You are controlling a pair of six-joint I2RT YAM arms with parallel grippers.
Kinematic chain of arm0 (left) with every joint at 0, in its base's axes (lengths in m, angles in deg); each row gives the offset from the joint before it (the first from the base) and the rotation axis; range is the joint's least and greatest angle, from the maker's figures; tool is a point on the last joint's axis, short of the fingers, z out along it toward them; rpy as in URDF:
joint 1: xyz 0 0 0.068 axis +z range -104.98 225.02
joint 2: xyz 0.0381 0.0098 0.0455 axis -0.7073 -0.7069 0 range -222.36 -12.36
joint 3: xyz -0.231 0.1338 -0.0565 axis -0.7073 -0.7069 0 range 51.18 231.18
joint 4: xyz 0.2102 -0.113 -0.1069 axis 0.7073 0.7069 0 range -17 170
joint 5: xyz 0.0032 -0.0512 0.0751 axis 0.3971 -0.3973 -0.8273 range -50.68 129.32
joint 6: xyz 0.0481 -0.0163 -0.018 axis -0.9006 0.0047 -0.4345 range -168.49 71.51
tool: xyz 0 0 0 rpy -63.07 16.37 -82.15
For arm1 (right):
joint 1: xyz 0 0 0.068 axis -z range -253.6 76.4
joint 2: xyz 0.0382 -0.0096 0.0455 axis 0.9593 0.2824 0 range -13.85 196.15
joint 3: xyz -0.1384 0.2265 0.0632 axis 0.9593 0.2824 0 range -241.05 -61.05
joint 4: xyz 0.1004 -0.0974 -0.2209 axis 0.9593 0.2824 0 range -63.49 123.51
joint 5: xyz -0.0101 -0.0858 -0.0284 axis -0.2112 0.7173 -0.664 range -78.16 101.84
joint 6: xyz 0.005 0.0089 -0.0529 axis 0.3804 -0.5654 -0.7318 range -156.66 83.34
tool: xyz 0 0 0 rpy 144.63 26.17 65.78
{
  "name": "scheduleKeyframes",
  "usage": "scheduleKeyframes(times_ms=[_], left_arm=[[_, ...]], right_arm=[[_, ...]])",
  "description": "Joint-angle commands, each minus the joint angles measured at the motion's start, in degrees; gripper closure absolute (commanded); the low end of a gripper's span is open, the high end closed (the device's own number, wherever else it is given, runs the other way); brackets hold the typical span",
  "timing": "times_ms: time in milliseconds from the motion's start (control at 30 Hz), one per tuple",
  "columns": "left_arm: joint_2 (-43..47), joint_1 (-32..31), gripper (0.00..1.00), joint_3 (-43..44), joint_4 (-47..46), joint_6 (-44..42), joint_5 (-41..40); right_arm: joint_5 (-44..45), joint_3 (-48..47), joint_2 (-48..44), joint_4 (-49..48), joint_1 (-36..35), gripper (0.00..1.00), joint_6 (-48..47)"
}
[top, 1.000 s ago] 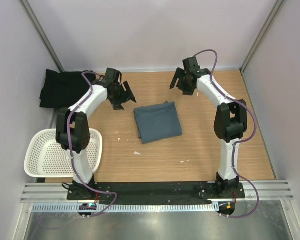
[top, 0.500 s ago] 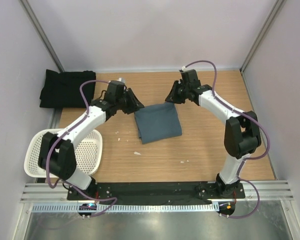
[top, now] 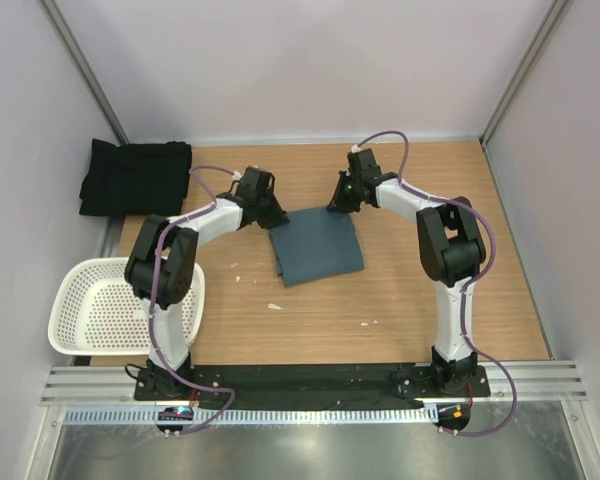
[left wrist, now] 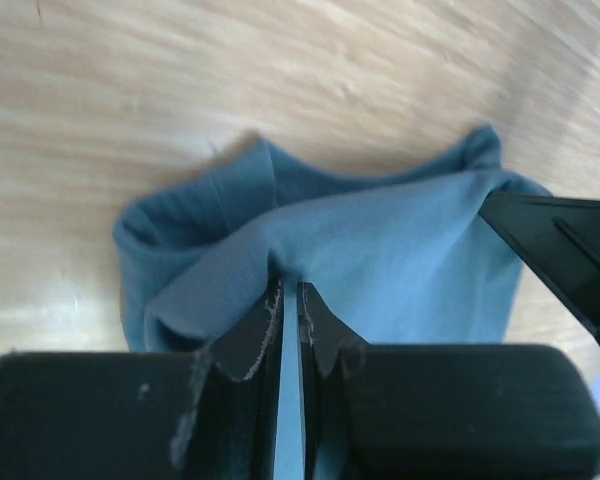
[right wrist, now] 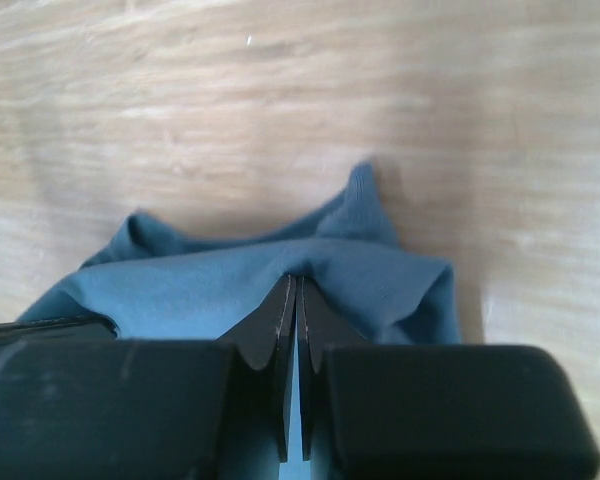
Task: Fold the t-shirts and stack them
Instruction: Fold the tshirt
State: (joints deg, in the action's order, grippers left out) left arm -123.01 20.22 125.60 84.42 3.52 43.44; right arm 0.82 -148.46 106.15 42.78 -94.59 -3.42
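Note:
The folded slate blue-grey t-shirt [top: 317, 244] lies in the middle of the wooden table. My left gripper [top: 271, 216] is shut on its far left corner; in the left wrist view the blue cloth [left wrist: 380, 260] bunches up between the closed fingertips [left wrist: 288, 285]. My right gripper [top: 337, 205] is shut on the shirt's far right corner, and the fabric [right wrist: 240, 280] puckers around the jaws [right wrist: 296, 280]. The black t-shirt [top: 133, 177] lies folded at the far left, partly off the table edge, apart from both grippers.
A white perforated basket [top: 90, 330] hangs at the near left edge beside the left arm's base. Small white specks [top: 274, 306] lie on the wood in front of the blue shirt. Grey walls close in the table on three sides.
Both arms came down and inward from above the far table to the blue shirt's far corners. Both grippers went from open to shut on the cloth.

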Motion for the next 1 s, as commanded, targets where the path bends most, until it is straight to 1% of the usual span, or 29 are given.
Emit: scheduleKeyframes(times_ms=[0,167,333,433,467,500,567,600,667,700,767,800,833,867,900,933,967], left_arm=[[-2.72,1.15,0.89,4.51,-2.11,-2.52,-2.97],[-7.29,2.56,0.89,6.27,-0.96,-2.7,-3.33],[-7.56,3.09,0.89,6.54,0.09,-3.67,-3.15],[-6.69,3.09,0.85,7.93,0.7,-7.52,-1.49],[-6.6,3.09,0.82,8.9,1.23,-9.71,-0.7],[-6.25,3.17,0.74,10.47,3.67,-13.65,0.87],[-5.72,3.18,0.64,16.27,7.46,-17.89,2.03],[-5.19,3.18,0.5,18.12,9.48,-20.78,2.47],[-1.95,3.17,0.32,21.28,13.7,-21.95,2.3],[-0.55,3.09,0.23,21.39,14.5,-21.78,2.12],[3.85,2.91,0.16,20.34,16.78,-18.45,0.37],[5.26,2.39,0.09,19.46,17.66,-16.87,-0.42],[6.49,2.04,0.08,18.41,19.67,-13.2,-2.69],[9.2,1.51,0.07,17.01,20.21,-11.51,-3.5],[10.53,0.29,0.07,12.82,20.39,-9.84,-3.77],[11.85,-0.42,0.07,10.6,20.48,-7.65,-6.9],[14.38,-1.21,0.07,7.97,20.22,-3.8,-8.24]], right_arm=[[2.24,-5.21,1.89,-3.09,-0.01,0.91,-1.59],[2.94,-8.56,6.64,-1.86,-0.01,0.91,-2.65],[3.2,-9.08,6.56,-1.33,-0.01,0.91,-3.09],[3.2,-11.01,4.98,1.03,-0.01,0.9,-4.14],[3.12,-11.63,4.45,1.82,-0.1,0.85,-4.4],[2.68,-12.51,3.14,3.57,-0.01,0.82,-5.36],[1.98,-16.02,1.82,7.62,-0.01,0.75,-6.68],[1.8,-17.16,0.24,8.76,-0.01,0.64,-7.73],[1.8,-19.1,-2.13,11.05,-0.01,0.47,-8.88],[1.89,-19.11,-3.36,11.41,-0.1,0.25,-9.41],[2.76,-17.71,-6.97,11.76,-0.01,0.02,-11.69],[3.46,-17.35,-7.85,13.42,0.16,0.0,-12.48],[4.51,-17.17,-8.47,14.83,0.51,0.0,-13.19],[5.48,-16.91,-8.82,17.19,0.69,0.0,-13.54],[6.01,-16.47,-9.08,18.34,1.04,0.0,-13.46],[6.63,-14.73,-10.22,19.05,1.3,0.0,-13.37],[7.76,-13.32,-11.1,19.49,1.92,0.0,-12.94]])
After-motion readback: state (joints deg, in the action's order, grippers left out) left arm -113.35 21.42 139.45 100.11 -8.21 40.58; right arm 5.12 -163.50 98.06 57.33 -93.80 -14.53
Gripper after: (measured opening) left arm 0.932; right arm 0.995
